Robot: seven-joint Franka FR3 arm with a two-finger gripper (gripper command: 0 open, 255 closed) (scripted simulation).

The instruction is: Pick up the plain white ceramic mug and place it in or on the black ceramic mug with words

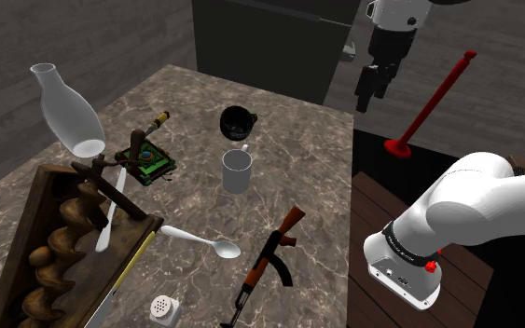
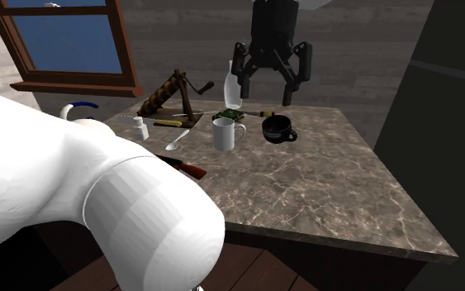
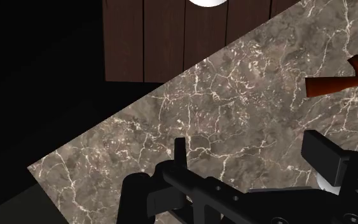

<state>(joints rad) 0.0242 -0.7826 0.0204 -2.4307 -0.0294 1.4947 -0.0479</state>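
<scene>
The plain white handled mug (image 1: 237, 171) stood upright on the marbled tabletop (image 1: 311, 163), near the squat black mug (image 1: 237, 122). The all-black two-finger gripper (image 2: 268, 84) hung above them, fingers apart and empty. Stiff, smooth and likely brittle, the white mug seemed best pinched across one rim wall.

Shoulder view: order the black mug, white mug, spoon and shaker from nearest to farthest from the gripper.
Measured from the gripper, which hangs high at the shoulder view's upper right:
1. The black mug and the white mug, one behind the other mid-way across the table: too close to call.
2. The spoon, closer to the camera.
3. The shaker, at the picture's bottom edge.
</scene>
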